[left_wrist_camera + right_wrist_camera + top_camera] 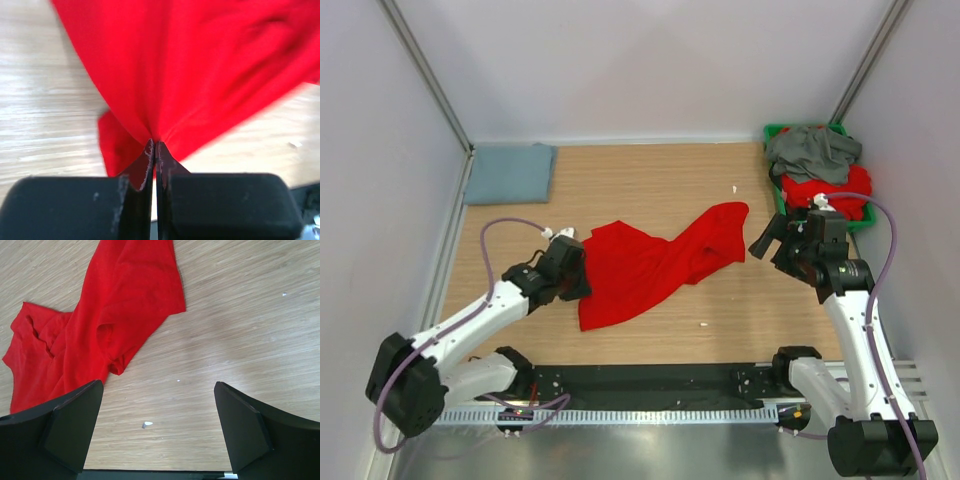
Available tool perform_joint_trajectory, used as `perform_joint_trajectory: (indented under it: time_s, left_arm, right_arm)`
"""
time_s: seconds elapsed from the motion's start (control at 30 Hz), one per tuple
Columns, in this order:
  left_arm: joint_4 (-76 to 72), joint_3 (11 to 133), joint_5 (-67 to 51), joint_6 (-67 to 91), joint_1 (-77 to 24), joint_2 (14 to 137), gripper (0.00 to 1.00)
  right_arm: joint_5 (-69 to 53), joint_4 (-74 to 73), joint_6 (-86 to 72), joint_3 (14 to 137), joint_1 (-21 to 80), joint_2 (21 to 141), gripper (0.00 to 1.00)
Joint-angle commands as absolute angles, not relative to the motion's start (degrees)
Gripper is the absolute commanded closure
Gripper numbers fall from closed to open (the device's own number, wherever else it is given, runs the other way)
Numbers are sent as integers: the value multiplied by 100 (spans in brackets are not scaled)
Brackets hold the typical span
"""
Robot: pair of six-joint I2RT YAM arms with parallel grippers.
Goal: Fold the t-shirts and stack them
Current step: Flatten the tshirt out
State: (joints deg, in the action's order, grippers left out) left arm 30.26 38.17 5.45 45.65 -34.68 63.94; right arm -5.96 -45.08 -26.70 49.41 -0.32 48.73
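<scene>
No legible text, label, brand, number or sign in any view.

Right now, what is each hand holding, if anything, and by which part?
Left hand pinches the red t-shirt by a bunched fold at its left edge. Right hand is open, holding nothing.

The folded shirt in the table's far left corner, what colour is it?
The folded shirt is dusty blue-grey; the top external view shows it best.
</scene>
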Motion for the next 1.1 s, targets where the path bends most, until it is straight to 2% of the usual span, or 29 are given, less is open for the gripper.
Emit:
perform_joint_trajectory:
  time_s: [0.0, 0.1, 0.23, 0.3, 0.33, 0.37, 0.4, 0.43, 0.47, 0.63, 0.7, 0.77, 0.87, 1.07]
  left_arm:
    - [3636, 4473, 1203, 4325, -4102, 5530, 100]
    - [4137, 4693, 1433, 4237, -4543, 5011, 100]
    - [4508, 4501, 915, 4315, -4938, 4685, 100]
    - [4675, 4412, 879, 4666, -5526, 4702, 98]
    - [4737, 4395, 862, 4797, -5755, 4763, 73]
    - [4911, 4403, 861, 4912, -6131, 4972, 53]
    - [5061, 4438, 992, 5113, -6291, 5114, 38]
    - [5210, 4560, 1176, 5228, -6441, 5228, 8]
    - [5403, 4640, 1500, 5412, -6703, 5343, 1]
    - [5714, 4685, 2924, 6038, -6671, 5248, 0]
    - [5547, 4589, 3006, 6021, -6181, 5177, 0]
    - [5118, 4404, 2639, 5749, -5297, 5080, 2]
    - [4276, 3825, 1632, 5476, -3970, 5080, 12]
    - [2878, 2875, 670, 5642, -2752, 5528, 28]
  right_arm:
    - [-615, -4412, -2575, 5150, 0, 4746, 0]
    - [-606, -4482, -2601, 5203, 0, 4676, 0]
    - [-545, -4579, -2663, 5291, 0, 4500, 0]
    - [-527, -4640, -2681, 5335, 0, 4439, 0]
    - [-510, -4667, -2698, 5344, 0, 4430, 0]
    - [-501, -4684, -2690, 5361, 0, 4430, 0]
    - [-501, -4728, -2681, 5387, 0, 4438, 0]
    - [-475, -4746, -2672, 5405, 0, 4465, 0]
    - [-457, -4755, -2663, 5414, 0, 4474, 0]
    - [-466, -4702, -2628, 5449, 0, 4561, 0]
    - [-501, -4711, -2602, 5449, 0, 4605, 0]
    - [-545, -4720, -2593, 5449, 0, 4614, 0]
    - [-589, -4702, -2584, 5414, 0, 4579, 0]
    - [-729, -4711, -2566, 5335, 0, 4553, 0]
